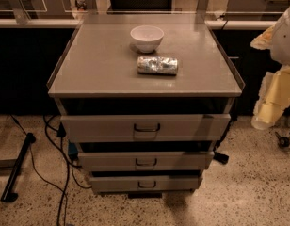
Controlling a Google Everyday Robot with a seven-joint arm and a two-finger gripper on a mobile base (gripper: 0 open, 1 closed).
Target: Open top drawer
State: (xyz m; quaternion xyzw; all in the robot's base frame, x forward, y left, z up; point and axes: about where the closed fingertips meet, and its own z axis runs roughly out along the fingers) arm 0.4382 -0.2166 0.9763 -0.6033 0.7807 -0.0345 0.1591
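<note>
The top drawer [145,126] is the widest of three grey metal drawers in a cabinet, just below the grey cabinet top [102,65]. Its small dark loop handle [146,127] sits at the centre of the flat front. A dark gap shows between the drawer front and the top. My arm, white and pale yellow, hangs at the right edge of the view, with the gripper [266,117] at its lower end. It is off to the right of the cabinet, higher than the top drawer and well apart from the handle.
A white bowl [147,37] and a silver can [157,65] lying on its side rest on the cabinet top. Two narrower drawers [146,161] sit below. Black cables [65,173] and a stand leg [17,166] lie on the floor left; a plug [220,157] lies right.
</note>
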